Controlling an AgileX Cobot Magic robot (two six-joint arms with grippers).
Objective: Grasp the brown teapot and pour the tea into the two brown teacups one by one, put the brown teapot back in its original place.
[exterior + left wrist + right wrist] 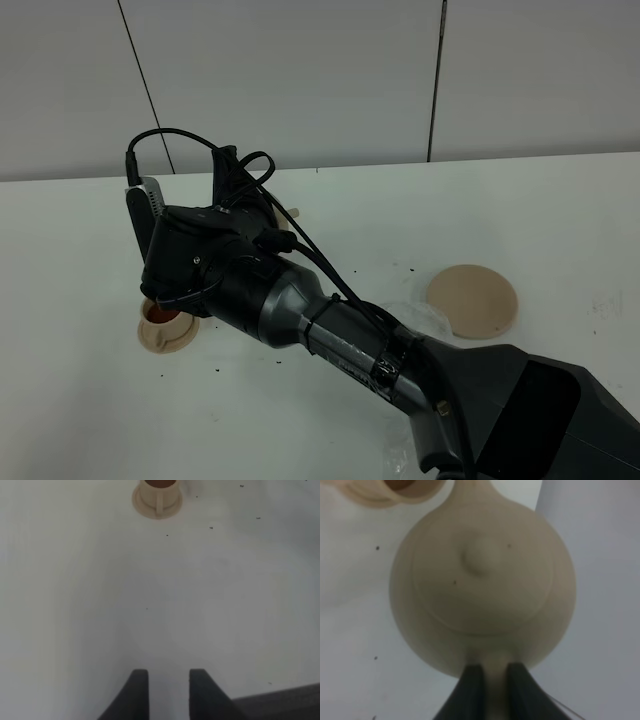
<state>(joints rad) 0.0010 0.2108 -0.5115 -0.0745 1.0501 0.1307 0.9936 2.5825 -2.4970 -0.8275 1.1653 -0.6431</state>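
Teapot [485, 580], tan and round with a knobbed lid, is gripped at its handle by the right gripper [494, 669], jaws clenched on the loop. Its spout end sits near a cup [402, 484] holding reddish tea, on a saucer [170, 338] at the left of the white counter [560, 220]. Seen from above, the right arm reaches across and hides most of the pot. A round tan plate [472, 300] lies flat, well apart to the right. The left gripper [168, 674] hangs over the counter, jaws parted and released.
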